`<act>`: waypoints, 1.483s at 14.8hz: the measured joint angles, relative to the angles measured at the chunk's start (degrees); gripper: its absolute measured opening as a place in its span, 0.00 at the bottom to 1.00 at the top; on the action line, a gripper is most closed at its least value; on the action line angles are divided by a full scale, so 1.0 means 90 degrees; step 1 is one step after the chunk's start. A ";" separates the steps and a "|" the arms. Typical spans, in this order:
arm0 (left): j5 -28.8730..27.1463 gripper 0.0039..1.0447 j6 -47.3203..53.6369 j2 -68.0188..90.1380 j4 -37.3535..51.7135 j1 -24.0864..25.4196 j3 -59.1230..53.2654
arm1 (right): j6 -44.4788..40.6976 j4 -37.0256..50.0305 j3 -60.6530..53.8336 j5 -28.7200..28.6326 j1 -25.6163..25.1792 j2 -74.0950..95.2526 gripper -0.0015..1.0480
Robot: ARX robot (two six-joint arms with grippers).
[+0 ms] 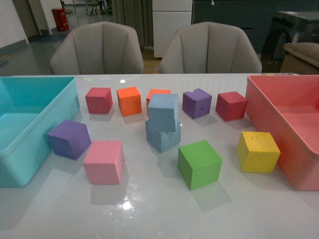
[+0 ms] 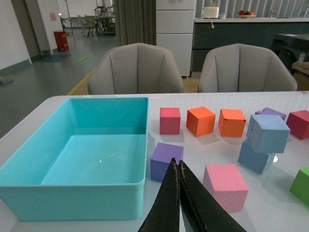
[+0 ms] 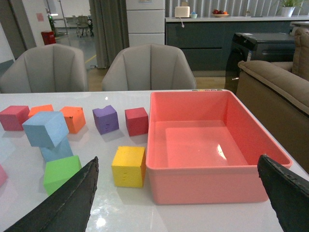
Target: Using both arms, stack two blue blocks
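Two pale blue blocks stand stacked near the table's middle. The upper blue block sits a little askew on the lower blue block. The stack also shows in the left wrist view and in the right wrist view. Neither arm shows in the front view. My left gripper is shut and empty, above the table in front of a purple cube. My right gripper is open wide and empty, facing the pink bin.
A teal bin stands at the left, a pink bin at the right. Red, orange, orange, purple and red cubes line the back. Purple, pink, green and yellow cubes lie in front.
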 joint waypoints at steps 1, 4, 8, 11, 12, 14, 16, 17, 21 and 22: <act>0.0000 0.01 0.0000 -0.0216 -0.0158 0.0000 0.0000 | -0.0002 0.0000 0.0000 0.0000 0.0000 0.0000 0.94; 0.0000 0.01 0.0000 -0.0607 -0.0576 0.0000 0.0000 | -0.0002 0.0000 0.0000 0.0000 0.0000 0.0000 0.94; 0.0000 0.01 0.0000 -0.1042 -0.1061 0.0000 0.0002 | -0.0002 0.0000 0.0000 0.0000 0.0000 0.0000 0.94; 0.0012 0.01 0.0000 -0.1987 -0.2086 0.0000 0.0005 | 0.0000 0.0002 0.0000 0.0000 0.0000 0.0000 0.94; 0.0000 0.14 0.0000 -0.1987 -0.2050 0.0000 0.0002 | -0.0002 0.0000 0.0000 0.0000 0.0000 0.0000 0.94; 0.0000 0.35 -0.0002 -0.1987 -0.2047 0.0000 0.0002 | 0.0000 0.0000 0.0000 0.0000 0.0000 0.0000 0.94; 0.0000 0.49 -0.0002 -0.1987 -0.2047 0.0000 0.0002 | 0.0000 0.0000 0.0000 0.0000 0.0000 0.0000 0.94; 0.0000 0.52 -0.0002 -0.1987 -0.2047 0.0000 0.0002 | -0.0002 0.0000 0.0000 0.0000 0.0000 0.0000 0.94; -0.0002 0.63 -0.0002 -0.1987 -0.2047 0.0000 0.0002 | -0.0002 0.0000 0.0000 0.0000 0.0000 0.0000 0.94; 0.0000 0.70 -0.0002 -0.1987 -0.2047 0.0000 0.0002 | -0.0002 0.0000 0.0000 0.0000 0.0000 0.0000 0.94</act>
